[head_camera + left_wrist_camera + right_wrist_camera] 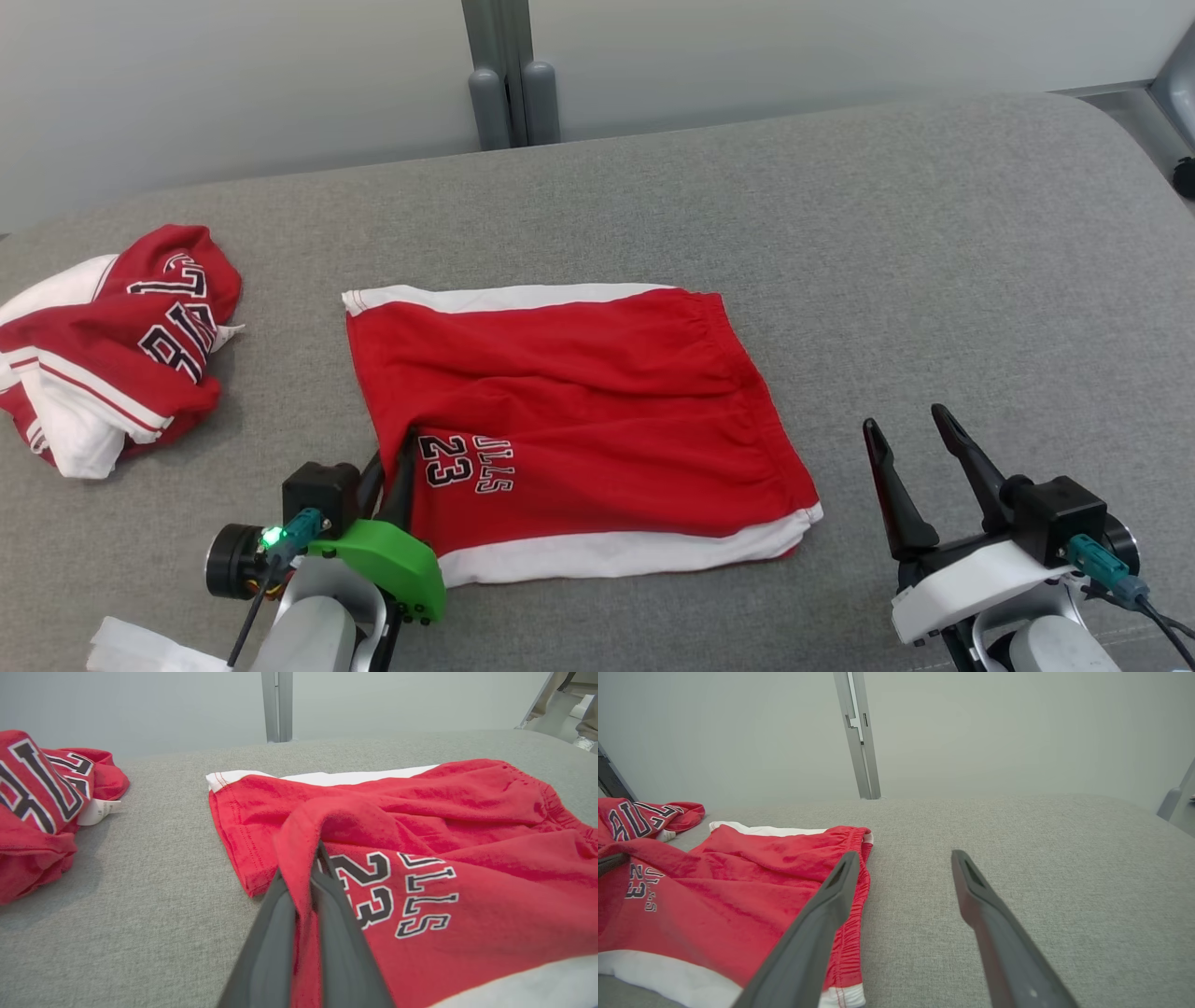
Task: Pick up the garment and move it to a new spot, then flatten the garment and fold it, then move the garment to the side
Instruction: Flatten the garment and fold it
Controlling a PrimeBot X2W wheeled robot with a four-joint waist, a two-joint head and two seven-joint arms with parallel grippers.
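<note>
The red soft-cloth shorts with white bands [579, 392] lie mostly flat in the middle of the grey woven surface [934, 233], with the gathered waistband at the right. The left gripper [406, 448] is clenched on a raised fold at their near left edge, beside the printed 23. The right gripper [906, 420] is released, its tapered fingers apart, right of the shorts. At the left lies a crumpled red-and-white garment [121, 345], perhaps a jersey.

the grey fabric-covered surface [934, 243] in front of me carries two things. red basketball shorts [597, 392] with white side bands and a black "23" lie mostly flat near its middle, one near corner puckered up. well apart, toward my left, a red and white jersey [112, 345] lies crumpled in a heap.
</note>
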